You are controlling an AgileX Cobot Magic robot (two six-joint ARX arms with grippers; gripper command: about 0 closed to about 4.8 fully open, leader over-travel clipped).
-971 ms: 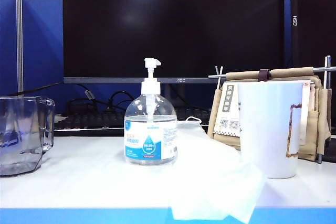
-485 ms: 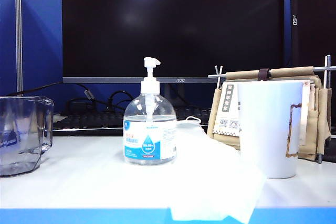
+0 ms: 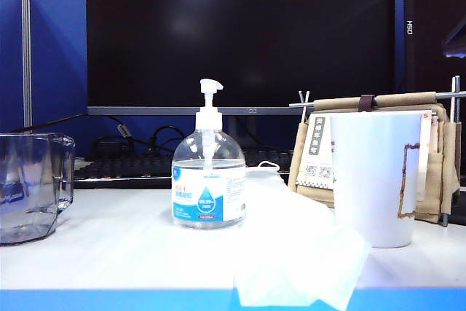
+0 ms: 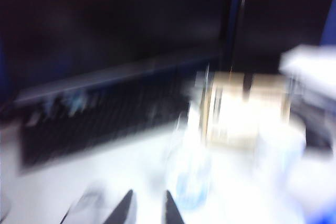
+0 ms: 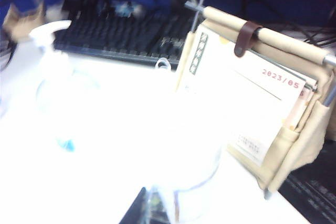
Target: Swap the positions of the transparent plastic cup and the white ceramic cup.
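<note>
The transparent plastic cup [image 3: 29, 187] stands at the far left of the table in the exterior view. At the right stands the white ceramic cup [image 3: 375, 180], upright, with its brown outline showing. Part of my right gripper shows at the upper right edge of that view. The left wrist view is badly blurred: my left gripper [image 4: 147, 208] hangs above the table with its fingertips apart and nothing between them, and the white ceramic cup [image 4: 281, 145] is a pale smear far off. My right gripper [image 5: 152, 208] hovers shut well away from the white ceramic cup [image 5: 202, 174], holding nothing.
A pump sanitizer bottle [image 3: 209, 180] stands mid-table with a crumpled tissue [image 3: 298, 253] in front of it. A beige desk calendar holder [image 3: 378, 125] is behind the white cup. A keyboard [image 3: 131, 169] and a monitor [image 3: 240, 34] fill the back. Part of my right gripper juts in at the upper right edge.
Both cups and the bottle stay where they were. Part of my right gripper has come into view at the upper right edge of the exterior view.
</note>
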